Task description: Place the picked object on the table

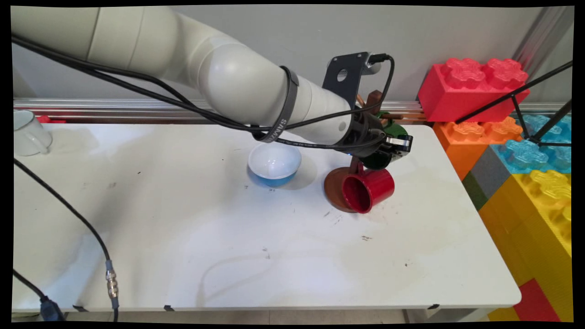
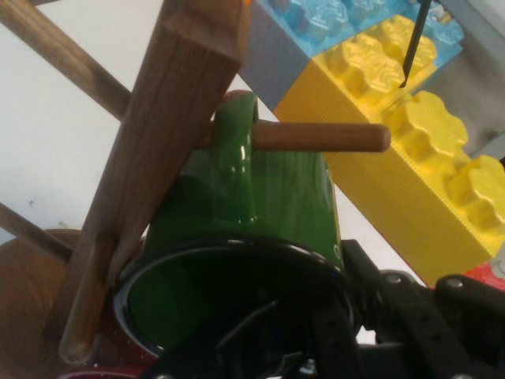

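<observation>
A wooden mug tree stands at the table's right, its round brown base (image 1: 332, 185) on the table and its post (image 2: 166, 142) leaning across the hand view. A green mug (image 1: 378, 160) (image 2: 268, 205) hangs with its handle over a peg (image 2: 323, 137) of the tree. My gripper (image 1: 389, 145) (image 2: 316, 320) is shut on the green mug's rim, one finger inside the mug and one outside. Just below it a red mug (image 1: 368, 189) hangs on a lower peg, its mouth facing the front left.
A blue bowl (image 1: 274, 164) with a white inside sits left of the mug tree. A white mug (image 1: 27, 133) stands at the far left edge. Big toy bricks, red (image 1: 470, 87), orange and yellow (image 1: 539, 205), are stacked beyond the table's right edge. Black cables hang at the front left.
</observation>
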### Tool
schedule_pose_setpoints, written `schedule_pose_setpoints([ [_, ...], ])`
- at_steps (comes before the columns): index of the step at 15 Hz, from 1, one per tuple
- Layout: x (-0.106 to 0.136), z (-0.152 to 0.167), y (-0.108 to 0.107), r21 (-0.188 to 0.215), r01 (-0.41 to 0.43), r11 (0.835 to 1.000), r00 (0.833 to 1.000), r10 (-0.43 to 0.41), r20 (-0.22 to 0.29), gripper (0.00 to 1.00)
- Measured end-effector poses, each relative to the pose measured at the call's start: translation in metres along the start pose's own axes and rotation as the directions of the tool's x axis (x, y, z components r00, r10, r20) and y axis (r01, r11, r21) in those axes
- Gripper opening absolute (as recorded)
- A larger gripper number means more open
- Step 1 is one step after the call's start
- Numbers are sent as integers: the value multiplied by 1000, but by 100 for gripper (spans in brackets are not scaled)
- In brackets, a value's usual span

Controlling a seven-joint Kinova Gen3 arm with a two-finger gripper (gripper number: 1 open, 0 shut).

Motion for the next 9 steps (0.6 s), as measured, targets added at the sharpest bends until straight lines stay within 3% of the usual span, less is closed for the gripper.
schedule_pose_setpoints([
  [9,7,-12,14,-72,11,997,1000,-13,-19,0],
])
